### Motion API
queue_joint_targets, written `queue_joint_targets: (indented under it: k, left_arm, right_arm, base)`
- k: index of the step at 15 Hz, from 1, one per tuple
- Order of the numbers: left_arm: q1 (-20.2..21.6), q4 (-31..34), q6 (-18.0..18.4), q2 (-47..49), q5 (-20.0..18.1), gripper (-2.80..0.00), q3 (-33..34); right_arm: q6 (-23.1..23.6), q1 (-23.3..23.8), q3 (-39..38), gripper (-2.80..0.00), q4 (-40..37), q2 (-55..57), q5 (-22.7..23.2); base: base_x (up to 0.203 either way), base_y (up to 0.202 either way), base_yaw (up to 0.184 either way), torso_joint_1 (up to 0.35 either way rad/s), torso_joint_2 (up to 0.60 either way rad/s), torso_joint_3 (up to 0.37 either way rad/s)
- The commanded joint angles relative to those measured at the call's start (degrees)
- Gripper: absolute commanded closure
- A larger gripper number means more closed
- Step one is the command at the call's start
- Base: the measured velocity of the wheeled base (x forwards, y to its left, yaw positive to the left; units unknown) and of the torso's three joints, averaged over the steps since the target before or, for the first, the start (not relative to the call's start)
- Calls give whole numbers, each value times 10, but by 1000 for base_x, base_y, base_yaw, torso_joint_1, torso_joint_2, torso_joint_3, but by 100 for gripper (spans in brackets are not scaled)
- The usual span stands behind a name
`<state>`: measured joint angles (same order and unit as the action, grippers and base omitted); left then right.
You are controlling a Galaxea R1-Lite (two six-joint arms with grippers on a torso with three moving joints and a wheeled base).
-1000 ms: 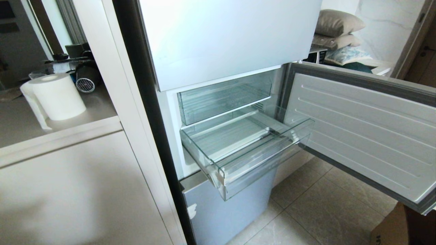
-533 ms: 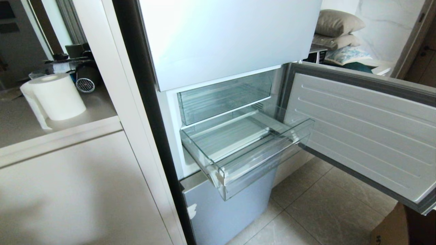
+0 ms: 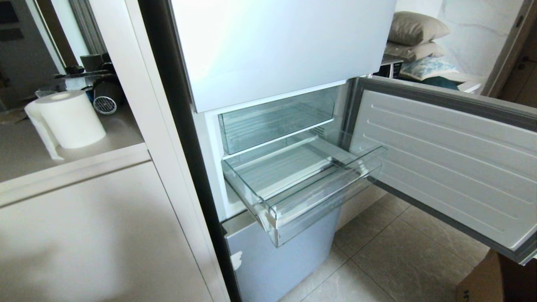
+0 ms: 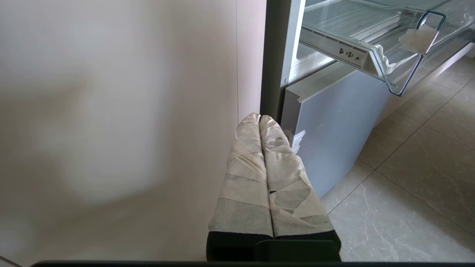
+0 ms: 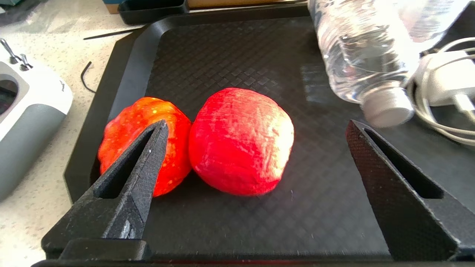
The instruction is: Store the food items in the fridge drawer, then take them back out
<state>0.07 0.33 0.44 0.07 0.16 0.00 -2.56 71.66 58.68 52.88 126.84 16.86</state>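
Observation:
Two food items lie side by side on a black tray (image 5: 222,44) in the right wrist view: a smooth deep-red apple (image 5: 241,141) and a ribbed orange-red tomato (image 5: 141,129), touching each other. My right gripper (image 5: 256,128) hovers open over them; the apple sits between its black fingers (image 5: 144,163) without contact, and one finger overlaps the tomato. The clear fridge drawer (image 3: 319,201) stands pulled out and empty in the head view; its corner (image 4: 386,55) shows in the left wrist view. My left gripper (image 4: 259,118), with taped fingers, is shut on nothing beside the cabinet.
A clear water bottle (image 5: 360,48) lies on the tray near a white charger and cable (image 5: 441,81). A grey-white device (image 5: 26,107) sits on the counter beside the tray. The fridge door (image 3: 453,163) hangs open to the right. A paper roll (image 3: 69,119) stands on the left counter.

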Motion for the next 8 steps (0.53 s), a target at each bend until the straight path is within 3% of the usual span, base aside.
queue_joint_targets:
  k: [1, 8]
  left_arm:
    - [0, 0, 0, 0, 0, 0, 0]
    - [0, 0, 0, 0, 0, 0, 0]
  right_arm:
    - [0, -1, 10, -280, 15, 28, 14]
    - [0, 1, 37, -280, 28, 68, 18]
  base:
    - [0, 0, 0, 0, 0, 0]
    - [0, 0, 0, 0, 0, 0]
